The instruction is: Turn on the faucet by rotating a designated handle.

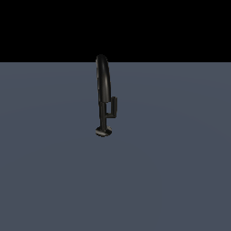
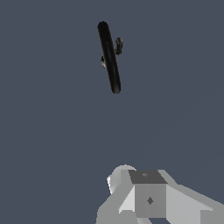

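The table (image 1: pixel 54 180) is a flat blue-grey expanse that fills the lower part of the exterior view under a black background, and nothing lies on it but the fixture. Near its middle stands the faucet (image 1: pixel 103 85), slim and glossy black, its tall narrow arched spout rising from a thin stem on a small round base that sits on the table. From the wrist view it is seen from above as a long dark bar, well apart from the arm. The robot's own hardware shows only in the wrist view, as pale grey and white blocks at the frame edge; the gripper (image 2: pixel 146 199) is there, but the fingers themselves are not clearly separable in that cluster, so I cannot tell how far open they are. Nothing appears to be held. Smallest is the handle (image 1: pixel 113 106), a short upright black bar joined to the stem by a little side stub, on the exterior view's right of the spout and far shorter than it.

The task looks to be at its opening step: the approach, with no contact made. The next move calls for closing the gap to the handle, coming in clear of the spout, and setting the fingers against the bar so it can be rotated about the stem.
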Robot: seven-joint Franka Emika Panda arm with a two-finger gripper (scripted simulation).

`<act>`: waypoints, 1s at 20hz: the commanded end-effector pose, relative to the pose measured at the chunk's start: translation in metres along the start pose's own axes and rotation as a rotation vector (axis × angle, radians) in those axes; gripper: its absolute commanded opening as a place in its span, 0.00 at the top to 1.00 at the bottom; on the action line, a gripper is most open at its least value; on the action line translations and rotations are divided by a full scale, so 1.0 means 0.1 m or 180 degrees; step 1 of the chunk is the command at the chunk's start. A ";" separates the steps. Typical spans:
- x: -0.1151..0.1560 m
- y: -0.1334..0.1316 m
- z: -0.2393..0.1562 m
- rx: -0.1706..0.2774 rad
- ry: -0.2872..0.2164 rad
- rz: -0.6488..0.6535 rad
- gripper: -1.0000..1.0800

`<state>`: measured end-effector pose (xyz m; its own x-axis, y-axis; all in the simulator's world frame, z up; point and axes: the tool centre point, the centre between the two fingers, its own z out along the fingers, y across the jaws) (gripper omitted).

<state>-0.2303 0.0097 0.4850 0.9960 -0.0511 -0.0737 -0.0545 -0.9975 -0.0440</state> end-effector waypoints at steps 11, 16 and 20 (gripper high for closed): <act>0.64 -0.08 0.16 0.0422 -0.0529 0.0449 1.00; 0.93 -0.10 0.26 0.0618 -0.0772 0.0655 1.00; 1.16 -0.10 0.37 0.0778 -0.0971 0.0823 1.00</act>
<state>-0.1254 0.0159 0.4451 0.8972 -0.2325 -0.3754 -0.3256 -0.9226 -0.2070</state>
